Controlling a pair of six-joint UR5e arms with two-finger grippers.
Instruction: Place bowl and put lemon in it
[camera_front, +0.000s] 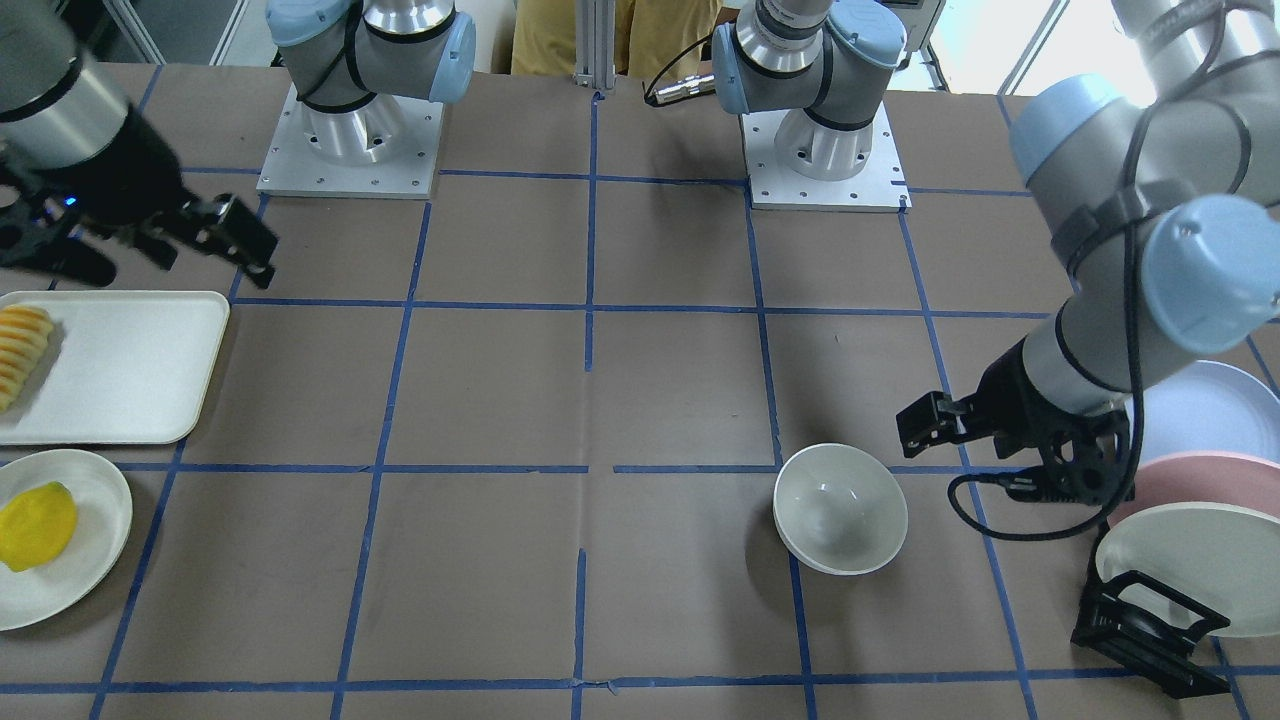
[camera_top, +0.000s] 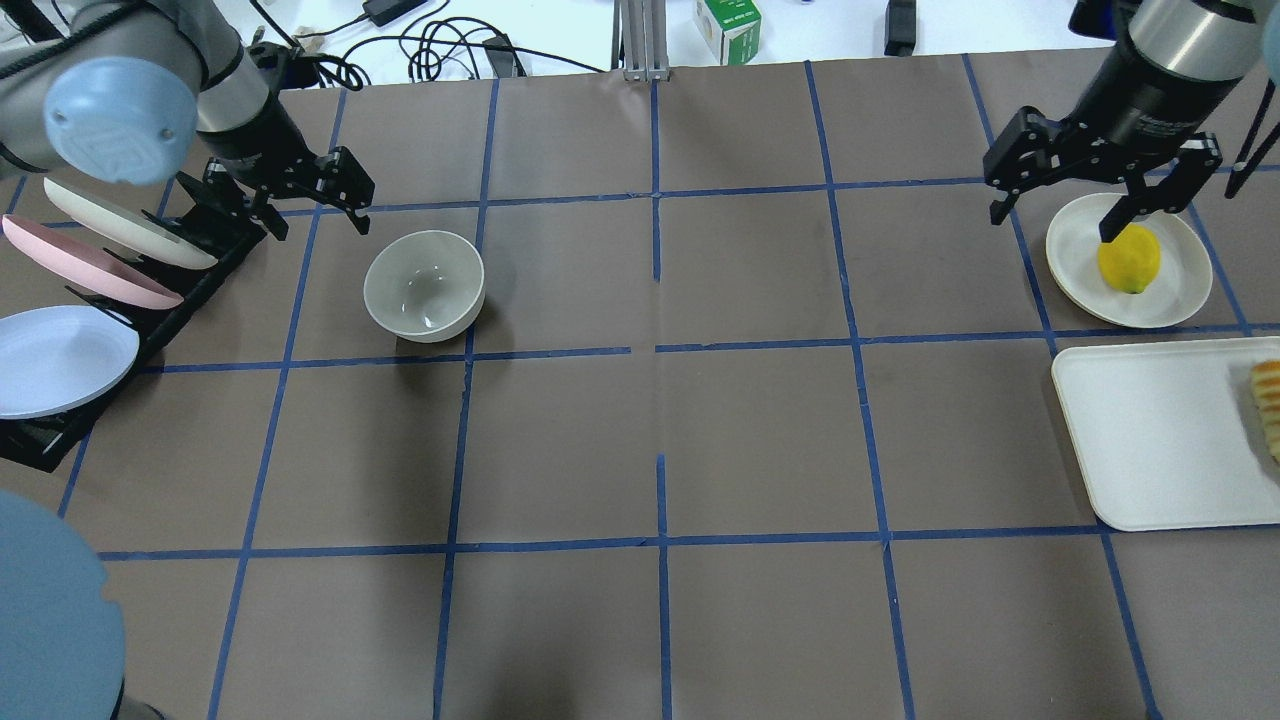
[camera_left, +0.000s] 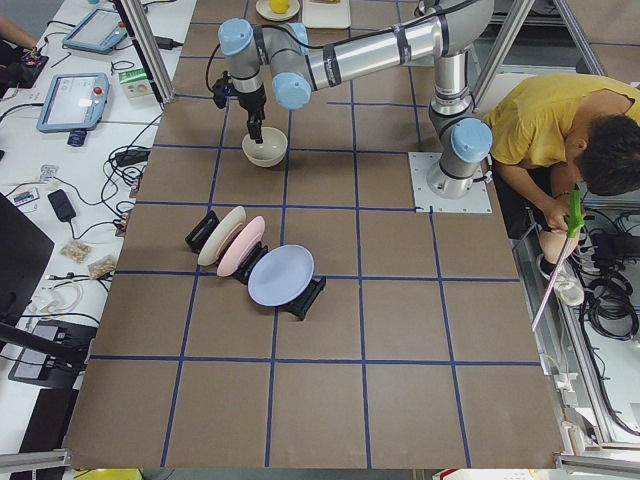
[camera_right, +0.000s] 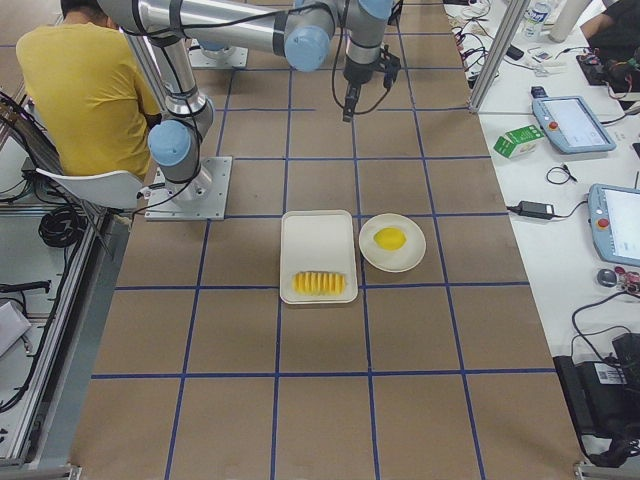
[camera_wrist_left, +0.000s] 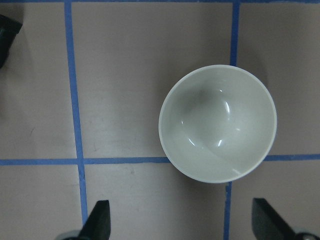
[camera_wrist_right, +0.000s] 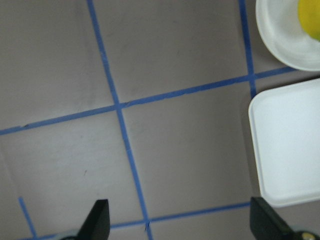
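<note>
The off-white bowl (camera_top: 424, 285) stands upright and empty on the table's left half; it also shows in the front view (camera_front: 840, 508) and in the left wrist view (camera_wrist_left: 217, 123). My left gripper (camera_top: 318, 225) is open and empty, raised just beyond the bowl on its outer side (camera_wrist_left: 182, 220). The yellow lemon (camera_top: 1129, 258) lies on a cream plate (camera_top: 1080, 270) at the far right, also seen from the front (camera_front: 38, 525). My right gripper (camera_top: 1052, 225) is open and empty, held high beside the plate's inner edge (camera_wrist_right: 182, 220).
A cream tray (camera_top: 1150, 440) with a ridged bread roll lies next to the lemon's plate. A black dish rack (camera_front: 1140, 630) with cream, pink and pale blue plates (camera_top: 60, 350) stands at the left edge, close to my left arm.
</note>
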